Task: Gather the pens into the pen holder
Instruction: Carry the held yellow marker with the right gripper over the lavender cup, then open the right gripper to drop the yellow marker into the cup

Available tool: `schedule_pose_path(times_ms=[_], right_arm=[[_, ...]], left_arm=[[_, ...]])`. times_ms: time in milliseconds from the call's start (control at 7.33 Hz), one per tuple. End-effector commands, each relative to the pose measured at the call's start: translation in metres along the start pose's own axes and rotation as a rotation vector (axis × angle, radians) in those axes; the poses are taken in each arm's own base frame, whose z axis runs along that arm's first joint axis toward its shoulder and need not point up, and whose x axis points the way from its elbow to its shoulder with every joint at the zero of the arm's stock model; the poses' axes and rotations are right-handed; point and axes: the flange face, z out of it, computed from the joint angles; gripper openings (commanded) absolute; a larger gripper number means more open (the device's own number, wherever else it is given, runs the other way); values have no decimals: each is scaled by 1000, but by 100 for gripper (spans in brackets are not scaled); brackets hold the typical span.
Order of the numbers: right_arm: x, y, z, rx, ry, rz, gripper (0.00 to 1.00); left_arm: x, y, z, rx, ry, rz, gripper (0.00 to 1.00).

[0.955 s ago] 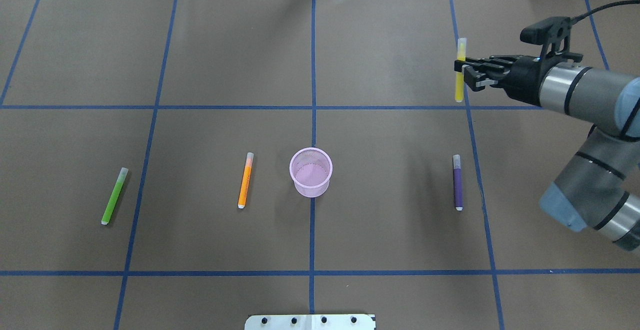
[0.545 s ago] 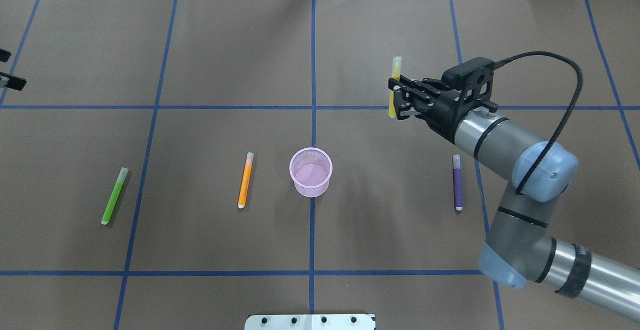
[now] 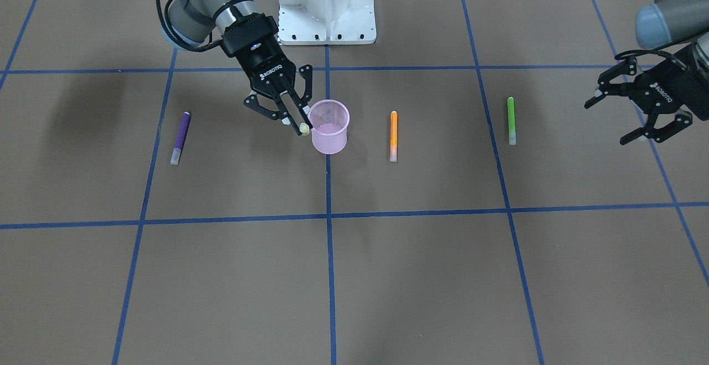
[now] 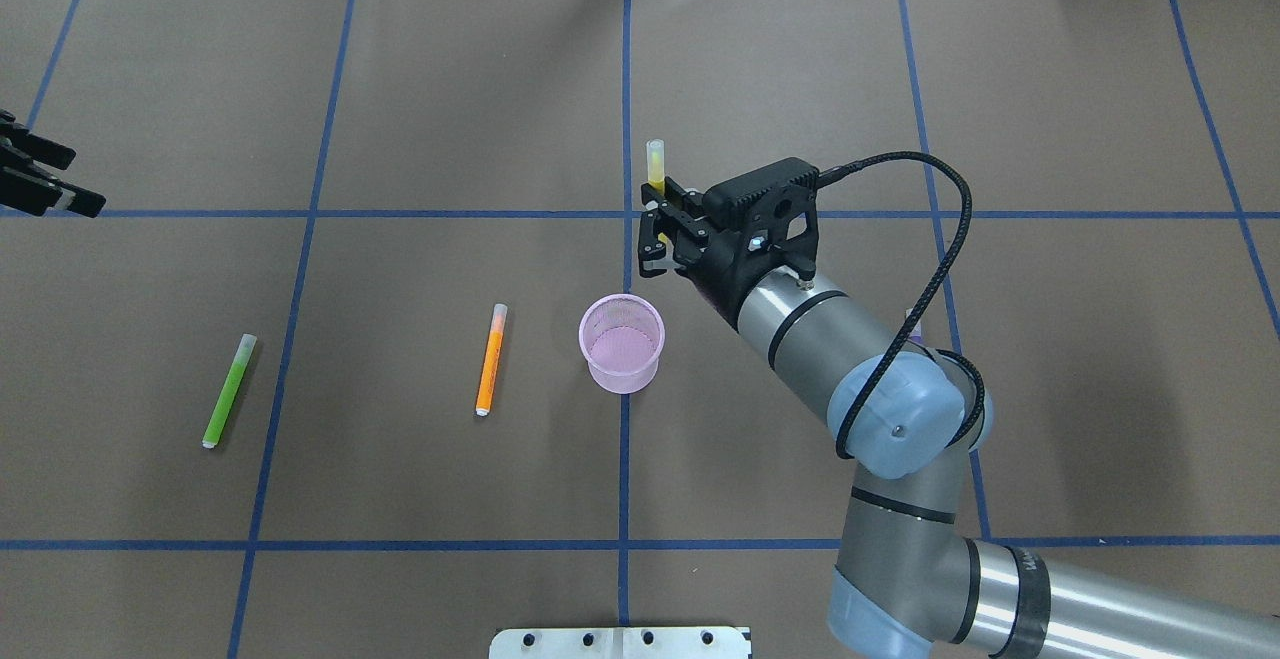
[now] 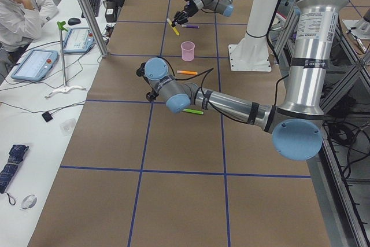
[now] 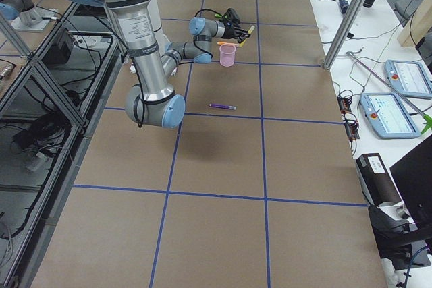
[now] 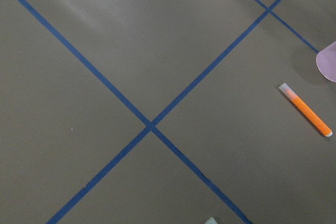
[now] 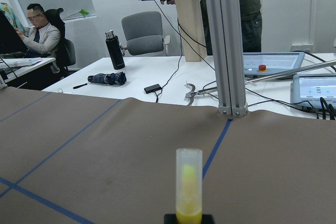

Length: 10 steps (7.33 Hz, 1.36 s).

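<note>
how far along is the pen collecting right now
Done: nothing yet; the pink mesh pen holder looks empty.
In hand: the right end effector grips the yellow pen upright, close to the holder but not in it.
Left: the orange pen, green pen and purple pen all lie flat outside the holder. The left end effector is open and holds nothing.

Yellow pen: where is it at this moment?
In the overhead view the yellow pen is held aloft in the right hand near the middle, close to the pink pen holder but not inside it.
</note>
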Motion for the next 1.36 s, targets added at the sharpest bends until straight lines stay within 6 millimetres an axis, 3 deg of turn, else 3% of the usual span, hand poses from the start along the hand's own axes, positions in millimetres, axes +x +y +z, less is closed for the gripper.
schedule_pose_path(times_ms=[0,136,273,409,682,955,1091,1227], right_arm=[[-44,36,-15,-4,18,-11,0],[-57,54,-24,-11,23,-21,0],[-68,72,-33,-17,30,-29,11],[-71,75,-34,-13,34,-25,43],[-74,72,-35,-4,27,-7,82],[-74,66,-36,2,23,34,98],[-71,54,-34,5,13,47,98],[-56,42,-23,-42,-18,96,98]], left_arm=[[1,1,6,-10,7,-11,100],[2,1,8,-12,9,-21,100],[3,0,9,-13,11,-20,100],[3,0,9,-13,11,-18,100],[5,1,13,-18,16,-17,100],[6,1,15,-21,20,-16,100],[10,1,22,-33,27,-56,100],[19,2,48,-55,-15,-142,100]])
